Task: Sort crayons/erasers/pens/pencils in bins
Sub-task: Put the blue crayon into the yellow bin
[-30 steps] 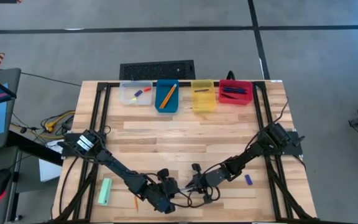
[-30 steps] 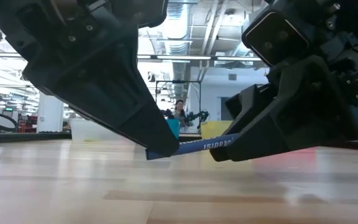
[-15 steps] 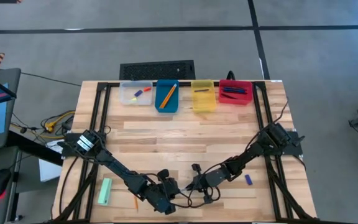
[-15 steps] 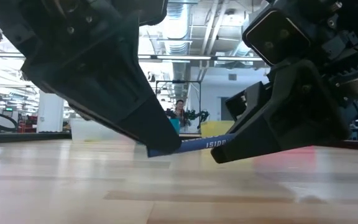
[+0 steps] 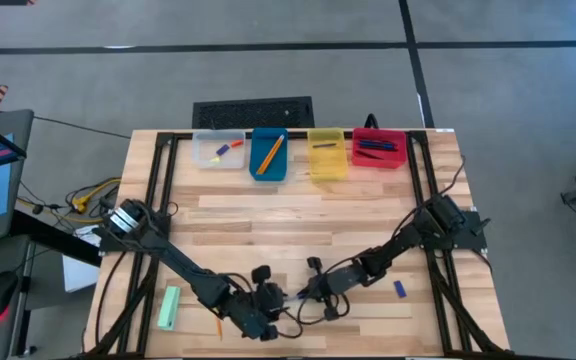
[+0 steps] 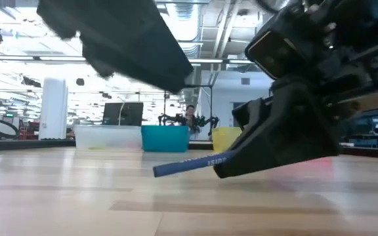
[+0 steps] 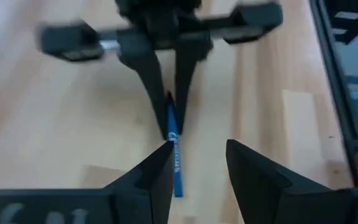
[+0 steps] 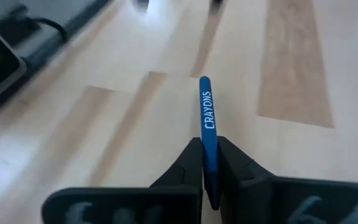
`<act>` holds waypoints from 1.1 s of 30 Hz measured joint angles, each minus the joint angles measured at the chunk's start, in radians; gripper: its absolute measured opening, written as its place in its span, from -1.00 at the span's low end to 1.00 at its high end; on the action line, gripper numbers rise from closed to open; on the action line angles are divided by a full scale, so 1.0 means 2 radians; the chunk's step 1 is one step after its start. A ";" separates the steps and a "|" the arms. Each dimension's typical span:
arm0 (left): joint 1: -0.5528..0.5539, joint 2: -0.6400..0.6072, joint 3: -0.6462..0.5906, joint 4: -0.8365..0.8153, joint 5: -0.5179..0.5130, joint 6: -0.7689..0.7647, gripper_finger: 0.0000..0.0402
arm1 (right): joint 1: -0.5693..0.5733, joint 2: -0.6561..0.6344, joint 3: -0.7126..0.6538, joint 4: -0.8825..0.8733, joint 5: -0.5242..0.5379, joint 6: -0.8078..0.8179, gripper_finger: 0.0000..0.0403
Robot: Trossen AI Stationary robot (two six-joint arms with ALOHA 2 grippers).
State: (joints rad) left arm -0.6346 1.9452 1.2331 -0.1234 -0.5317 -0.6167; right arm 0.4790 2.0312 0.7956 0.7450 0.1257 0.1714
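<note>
A blue crayon (image 8: 207, 115) printed CRAYONS sticks out ahead of my right gripper (image 8: 210, 163), which is shut on it near the table's front middle (image 5: 308, 293). My left gripper (image 7: 197, 163) stands open just beyond the crayon's free end (image 7: 175, 177) and higher up (image 6: 130, 39), touching nothing. At the far edge stand the clear bin (image 5: 218, 150), blue bin (image 5: 269, 153), yellow bin (image 5: 327, 153) and red bin (image 5: 379, 148), each with small items inside. My right gripper pinches one end of the blue crayon (image 8: 210, 155) between its two fingers. The crayon runs on ahead along the fingers, which slant downward from the table's right. It is lifted clear of the table, its free end (image 6: 159, 170) a little lower.
A green block (image 5: 170, 307) and a short orange stick (image 5: 218, 325) lie near the front left. A small blue eraser (image 5: 400, 289) lies front right. A black keyboard (image 5: 253, 112) sits behind the bins. Bare wood lies between bins and arms.
My left gripper has let go of the crayon's free end and risen clear above it. The crayon stays in my right gripper, at nearly the same slant and place.
</note>
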 joint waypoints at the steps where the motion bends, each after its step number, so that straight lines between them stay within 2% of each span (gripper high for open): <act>1: 0.001 -0.008 0.000 -0.012 -0.009 0.007 -0.31 | -0.004 -0.003 0.000 -0.007 0.000 -0.007 -0.85; 4: 0.009 -0.027 -0.021 -0.011 -0.015 0.028 -0.33 | -0.025 -0.018 -0.007 -0.032 -0.005 -0.031 -0.84; 8: 0.021 -0.041 -0.065 0.015 0.003 0.043 -0.41 | -0.072 -0.058 -0.041 -0.036 -0.022 -0.047 -0.87; 13: 0.034 -0.075 -0.130 0.106 0.020 0.098 -0.57 | -0.135 -0.130 -0.095 -0.055 -0.034 -0.054 -0.86; 16: 0.047 -0.110 -0.174 0.164 0.038 0.131 -0.67 | -0.170 -0.175 -0.104 -0.102 -0.038 -0.062 -0.85; 25: 0.102 -0.219 -0.323 0.339 0.157 0.175 -0.98 | -0.292 -0.282 -0.098 -0.220 -0.037 -0.079 -0.84; 28: 0.119 -0.250 -0.355 0.349 0.173 0.175 -0.99 | -0.334 -0.307 -0.078 -0.265 -0.035 -0.092 -0.84; 33: 0.138 -0.281 -0.383 0.337 0.178 0.186 -1.00 | -0.402 -0.311 -0.031 -0.335 0.005 -0.101 -0.86</act>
State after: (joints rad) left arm -0.3587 1.3841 0.4676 0.5499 -0.1766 -0.2451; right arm -0.3246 1.4095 0.7330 0.0748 0.1356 -0.0305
